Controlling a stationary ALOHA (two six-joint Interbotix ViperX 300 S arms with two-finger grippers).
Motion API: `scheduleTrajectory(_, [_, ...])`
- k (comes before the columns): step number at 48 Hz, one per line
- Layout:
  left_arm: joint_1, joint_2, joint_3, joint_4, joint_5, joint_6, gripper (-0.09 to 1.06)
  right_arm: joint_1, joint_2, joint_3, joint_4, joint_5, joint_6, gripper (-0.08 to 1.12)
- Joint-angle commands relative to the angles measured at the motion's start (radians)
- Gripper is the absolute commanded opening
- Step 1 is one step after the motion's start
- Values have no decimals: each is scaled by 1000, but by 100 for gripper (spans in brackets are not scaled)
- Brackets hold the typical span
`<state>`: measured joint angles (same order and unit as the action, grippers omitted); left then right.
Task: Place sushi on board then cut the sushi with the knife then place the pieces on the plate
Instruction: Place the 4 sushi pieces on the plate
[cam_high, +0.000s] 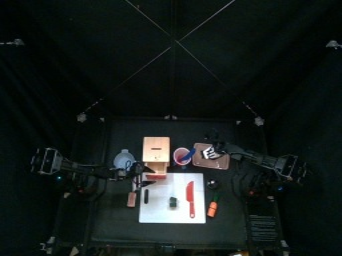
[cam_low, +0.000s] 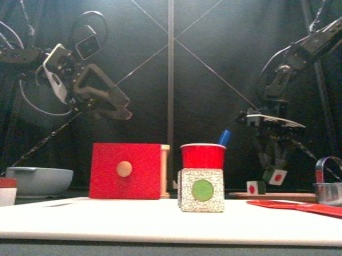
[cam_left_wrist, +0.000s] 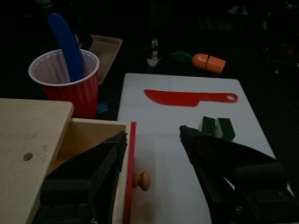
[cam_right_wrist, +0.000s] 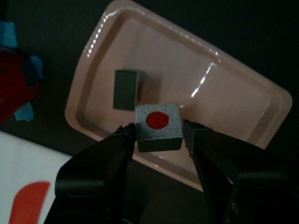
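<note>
The dark green sushi roll (cam_high: 174, 203) lies on the white board (cam_high: 160, 215), with the red knife (cam_high: 191, 196) beside it. In the front view the roll (cam_low: 202, 190) stands near, showing a green end. My right gripper (cam_right_wrist: 160, 131) is shut on a cut sushi piece (cam_right_wrist: 160, 125) with a red centre, held just above the pink plate (cam_right_wrist: 239, 105). Another piece (cam_right_wrist: 126, 88) lies on the plate. My left gripper (cam_left_wrist: 152, 175) is open and empty, above the wooden box's red drawer front (cam_left_wrist: 131, 179) at the board's left edge.
A red cup (cam_high: 182, 155) holding the blue knife (cam_left_wrist: 65, 44) stands between the wooden box (cam_high: 158, 147) and the plate. The blue-grey bowl (cam_high: 124, 160) sits at the left. An orange toy food (cam_high: 211, 209) lies at the board's right edge.
</note>
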<state>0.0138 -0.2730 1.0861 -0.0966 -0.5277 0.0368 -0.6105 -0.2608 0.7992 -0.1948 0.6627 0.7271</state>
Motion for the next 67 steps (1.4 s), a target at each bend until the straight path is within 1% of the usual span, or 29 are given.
scheduleTrajectory(1, [5,-6,-25,0,-3,-2,88,-18,-28,-25,5,9,5,81])
scheduleTrajectory(6, [5,-6,-23,-3,-3,-3,88,-38,-31,-29,61,34,-5,81])
scheduleTrajectory(18, [8,-5,-28,-6,-5,-2,88,-32,-31,-23,87,25,-5,81])
scheduleTrajectory(26, [15,-3,-31,-5,-3,-2,88,-31,-6,-12,140,38,-15,82])
scheduleTrajectory(32, [21,-3,-32,-3,-5,-2,88,-25,-11,-25,143,21,-18,83])
scheduleTrajectory(39, [21,-3,-32,-2,-3,-2,88,-31,-32,-32,163,29,-15,85])
scheduleTrajectory(46, [21,-3,-32,-2,-3,-2,88,-34,-18,-25,184,48,-20,88])
scheduleTrajectory(55, [23,-3,-32,-2,-3,-2,88,-32,-9,-31,164,46,-20,93])
scheduleTrajectory(61, [26,-2,-35,-5,-3,-2,88,-5,-20,-28,163,44,-20,95])
scheduleTrajectory(67, [26,-3,-43,-6,-5,-3,88,80,-69,-12,170,44,-15,95])
